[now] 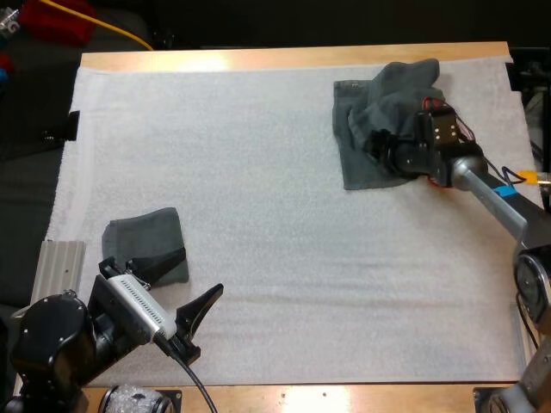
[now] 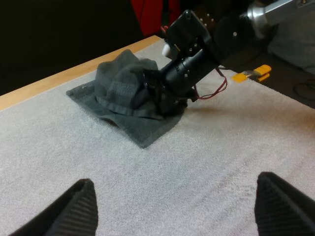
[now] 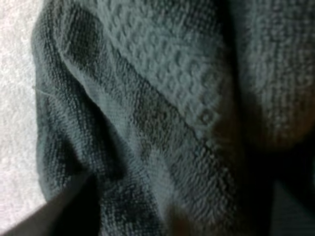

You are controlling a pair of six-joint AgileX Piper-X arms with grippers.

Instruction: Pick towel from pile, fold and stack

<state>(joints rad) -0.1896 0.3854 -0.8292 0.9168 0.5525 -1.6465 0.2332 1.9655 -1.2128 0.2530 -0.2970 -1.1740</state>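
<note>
Folded towel (image 1: pixel 146 245) sits near-left on the white mat (image 1: pixel 284 258), with the left gripper (image 1: pixel 200 323) high above the table, wide open and holding nothing. Far right, the crumpled towel (image 1: pixel 379 120) has the right gripper (image 1: pixel 380 148) shoved into it, can't tell if it's clamped.

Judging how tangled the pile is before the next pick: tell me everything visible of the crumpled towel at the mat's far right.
The crumpled towel is dark grey-green terry cloth with a waffle-textured band and a hemmed edge. It is bunched into a soft mound, with a flatter part spread on the white mat beneath, near the table's far right corner. The right gripper is pressed into it from the right, touching the cloth.
</note>
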